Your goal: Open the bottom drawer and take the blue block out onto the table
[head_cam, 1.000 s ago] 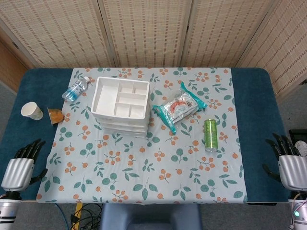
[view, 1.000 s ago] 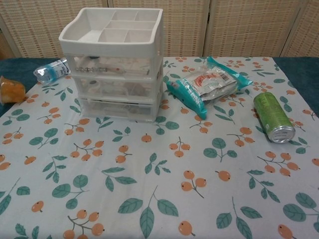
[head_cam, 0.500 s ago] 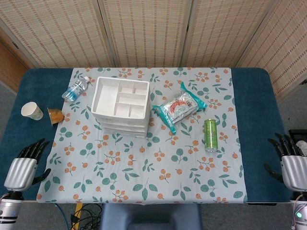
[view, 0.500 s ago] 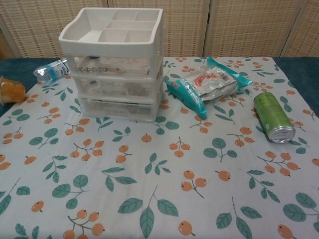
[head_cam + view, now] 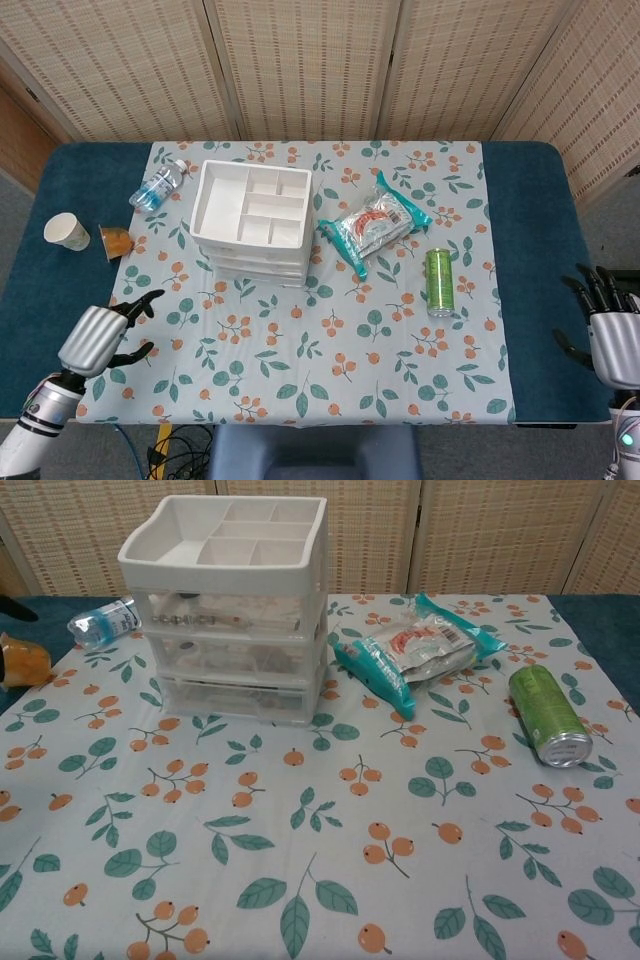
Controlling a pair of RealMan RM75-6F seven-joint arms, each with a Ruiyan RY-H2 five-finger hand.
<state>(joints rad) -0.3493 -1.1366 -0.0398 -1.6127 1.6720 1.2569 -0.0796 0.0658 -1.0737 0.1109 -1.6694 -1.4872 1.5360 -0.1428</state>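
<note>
A white three-drawer unit (image 5: 252, 222) stands at the back left of the flowered cloth, with a divided tray on top. In the chest view all its drawers look pushed in, the bottom drawer (image 5: 235, 698) included. I see no blue block through the cloudy drawer fronts. My left hand (image 5: 100, 335) hovers at the cloth's front left edge with fingers apart, holding nothing, well short of the drawers; a dark fingertip (image 5: 12, 607) of it shows at the chest view's left edge. My right hand (image 5: 612, 335) stays at the far right over the blue table, fingers spread and empty.
A water bottle (image 5: 158, 186) lies left of the unit. A paper cup (image 5: 66, 231) and an orange cup (image 5: 117, 241) sit further left. To the right of the drawers lie a teal snack bag (image 5: 375, 223) and a green can (image 5: 438, 282).
My left hand has moved right and forward from the table's left edge onto the cloth's edge. My right hand has risen slightly. The drawers have not moved.
</note>
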